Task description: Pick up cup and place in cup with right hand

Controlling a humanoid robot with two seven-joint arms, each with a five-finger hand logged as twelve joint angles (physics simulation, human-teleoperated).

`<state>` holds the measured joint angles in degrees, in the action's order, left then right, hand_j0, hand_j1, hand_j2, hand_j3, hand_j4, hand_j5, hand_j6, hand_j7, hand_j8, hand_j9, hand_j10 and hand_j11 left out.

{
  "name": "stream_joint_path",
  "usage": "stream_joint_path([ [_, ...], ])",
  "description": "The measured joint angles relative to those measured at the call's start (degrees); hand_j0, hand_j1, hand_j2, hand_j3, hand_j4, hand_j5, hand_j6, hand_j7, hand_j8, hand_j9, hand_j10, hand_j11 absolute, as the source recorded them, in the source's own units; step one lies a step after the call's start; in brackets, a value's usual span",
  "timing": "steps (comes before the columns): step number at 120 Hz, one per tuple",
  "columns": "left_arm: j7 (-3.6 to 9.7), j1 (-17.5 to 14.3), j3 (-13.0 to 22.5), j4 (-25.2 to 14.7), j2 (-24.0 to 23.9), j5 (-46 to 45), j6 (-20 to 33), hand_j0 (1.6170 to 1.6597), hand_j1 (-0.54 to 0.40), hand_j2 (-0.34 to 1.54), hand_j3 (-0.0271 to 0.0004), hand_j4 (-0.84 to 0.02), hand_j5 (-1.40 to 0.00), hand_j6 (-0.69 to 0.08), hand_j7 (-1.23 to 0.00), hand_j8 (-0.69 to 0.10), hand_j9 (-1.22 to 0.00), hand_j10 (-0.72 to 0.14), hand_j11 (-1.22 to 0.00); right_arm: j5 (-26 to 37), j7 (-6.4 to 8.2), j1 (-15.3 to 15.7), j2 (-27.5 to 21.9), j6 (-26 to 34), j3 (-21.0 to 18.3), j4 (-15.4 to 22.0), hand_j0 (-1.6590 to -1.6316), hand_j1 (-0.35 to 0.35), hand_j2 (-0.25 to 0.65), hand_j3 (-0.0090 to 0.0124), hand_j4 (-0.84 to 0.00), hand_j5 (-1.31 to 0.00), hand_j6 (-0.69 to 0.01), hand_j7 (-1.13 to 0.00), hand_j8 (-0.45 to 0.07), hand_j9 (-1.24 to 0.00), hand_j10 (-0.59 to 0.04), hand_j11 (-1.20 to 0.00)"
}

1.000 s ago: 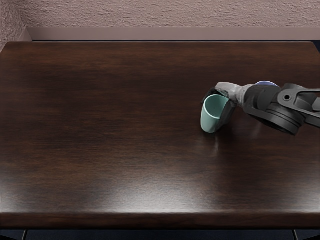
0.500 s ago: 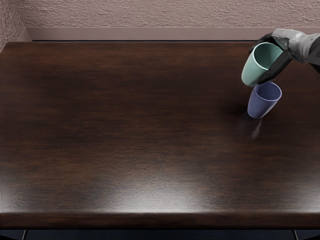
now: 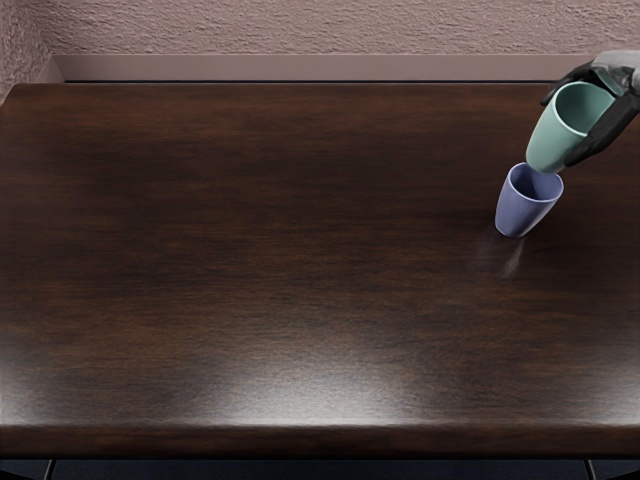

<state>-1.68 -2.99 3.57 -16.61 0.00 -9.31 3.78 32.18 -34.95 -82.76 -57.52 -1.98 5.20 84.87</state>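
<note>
Nearest me ran the front edge of the table, and a pale sheen lay across the wood behind it. Farther in, toward the right, the blue cup stood on the wood, mouth up, with nobody's fingers on it. It looked light enough to be nudged by a clumsy touch, so I judged it should be met from straight above.

Just beyond, the green cup leaned with its mouth up and its base toward the blue one. That base overlapped the back of the blue rim from where I stood; whether it hung over the opening or behind it, I couldn't tell. The right hand was clamped on it near the rim, fingers around the sides. That seemed to me the right place to take hold, leaving the narrow base free to go in first. I took the cup for stiff and smooth, probably light, and apt to slip or swivel if the grip was slack.

It wanted straightening and centring, I thought, then a gentle lowering; off centre, it might catch the rim and tip the blue cup. At the far side rose the rough wall.
</note>
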Motion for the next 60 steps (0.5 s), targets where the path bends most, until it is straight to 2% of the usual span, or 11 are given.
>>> stream_joint_path([
  [41, 0.00, 0.00, -0.03, 0.00, 0.00, 0.00, 0.00, 1.6581, 0.344, 0.00, -0.0001, -0.004, -0.01, -0.004, -0.01, -0.004, -0.01, -0.004, -0.01, 0.24, -0.02, 0.00, 4.78, -3.28, -2.02, -6.91, -1.6425, -0.120, -0.192, -0.0020, -0.491, -0.70, -0.348, -0.68, -0.280, -0.72, -0.392, -0.74],
  [60, -0.01, 0.00, -0.01, 0.00, 0.00, 0.00, 0.00, 1.6581, 0.344, 0.00, -0.0002, -0.004, -0.01, -0.004, -0.01, -0.004, -0.01, -0.004, -0.01, 0.38, -0.02, -0.01, 6.74, -3.85, -2.60, -8.98, -1.6426, -0.120, -0.192, -0.0021, -0.494, -0.70, -0.348, -0.68, -0.282, -0.72, -0.392, -0.74],
])
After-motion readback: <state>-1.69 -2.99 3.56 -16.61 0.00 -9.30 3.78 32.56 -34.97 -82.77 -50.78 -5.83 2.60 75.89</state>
